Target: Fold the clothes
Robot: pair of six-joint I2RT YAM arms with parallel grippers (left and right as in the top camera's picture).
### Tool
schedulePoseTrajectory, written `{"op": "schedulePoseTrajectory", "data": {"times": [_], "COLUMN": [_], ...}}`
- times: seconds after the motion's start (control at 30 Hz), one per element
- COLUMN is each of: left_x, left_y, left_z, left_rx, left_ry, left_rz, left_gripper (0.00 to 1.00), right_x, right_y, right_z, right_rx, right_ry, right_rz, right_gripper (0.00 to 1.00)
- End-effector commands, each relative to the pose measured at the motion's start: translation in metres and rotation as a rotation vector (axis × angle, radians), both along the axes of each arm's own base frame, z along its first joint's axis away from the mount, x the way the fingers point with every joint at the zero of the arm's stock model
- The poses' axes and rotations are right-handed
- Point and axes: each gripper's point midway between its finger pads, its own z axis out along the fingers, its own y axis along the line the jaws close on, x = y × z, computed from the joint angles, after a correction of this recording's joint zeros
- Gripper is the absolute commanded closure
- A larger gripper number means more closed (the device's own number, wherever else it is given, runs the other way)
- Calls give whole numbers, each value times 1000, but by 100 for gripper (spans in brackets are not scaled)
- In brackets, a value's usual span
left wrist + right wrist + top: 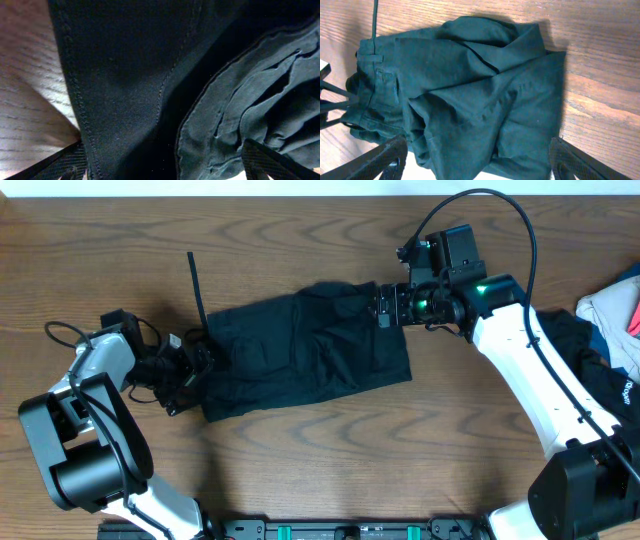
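Black trousers [305,345] lie centre-frame on the tabletop [300,230]. Only the overhead view shows more clothes [610,308], at the right edge. The wrist views show the left claw [204,356] and the right claw [384,305] spread wide at the trousers' edges.

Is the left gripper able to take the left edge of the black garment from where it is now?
Probably yes. The left gripper stands open at the left edge of the black garment; the wrist view shows fabric between its fingers, nothing in the way.
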Motion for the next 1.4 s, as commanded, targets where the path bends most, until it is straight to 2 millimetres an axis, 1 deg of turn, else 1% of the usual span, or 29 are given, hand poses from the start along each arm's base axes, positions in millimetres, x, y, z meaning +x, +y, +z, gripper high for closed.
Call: {"op": "schedulePoseTrajectory", "data": {"times": [0.0,0.03,0.07,0.1,0.17,0.23,0.3,0.33,0.47,0.5,0.6,0.7,0.8,0.93,1.07,1.23,1.3,1.37], "left_x": [-4,-4,-3,-3,-3,-3,-2,-2,0,0,2,2,6,16,23,20,18,17], "left_y": [-8,-9,-10,-11,-12,-12,-11,-11,-10,-10,-9,-3,2,9,16,24,22,15], "left_z": [-14,-14,-14,-14,-14,-14,-14,-14,-15,-15,-14,-14,-5,15,45,82,94,105], "left_rx": [7,8,9,9,10,10,11,12,18,19,22,63,89,137,198,301,329,343], "left_ry": [14,12,12,11,10,10,7,5,-3,-4,-11,-5,-12,-64,-156,-246,-279,-313], "left_rz": [-32,-36,-37,-39,-42,-42,-42,-42,-43,-43,-46,-49,-51,-50,-44,-39,-47,-64], "left_gripper": [2,9,18,30,42,50,61,69,93,94,94,94,94,94,94,94,94,94], "right_x": [-2,-3,-3,-3,-3,-3,-3,-4,-6,-6,-7,-8,-8,-8,-7,-6,-6,-5], "right_y": [-1,-1,-1,-1,-1,-1,-1,-1,-2,-2,-2,-3,-4,-8,-9,-9,-9,-9], "right_z": [3,3,3,3,2,2,2,2,0,0,0,-1,-2,-3,-4,-3,-3,-3], "right_rx": [1,0,0,0,-1,-1,-1,-2,-5,-5,-8,-10,-22,-41,-47,-48,-48,-46], "right_ry": [-8,-7,-6,-6,-6,-6,-5,-2,9,10,12,18,17,17,15,10,10,6], "right_rz": [13,13,13,13,13,13,13,13,13,13,15,16,17,6,3,1,1,0], "right_gripper": [12,12,12,13,12,12,12,13,13,13,13,13,13,13,13,13,13,13]}}
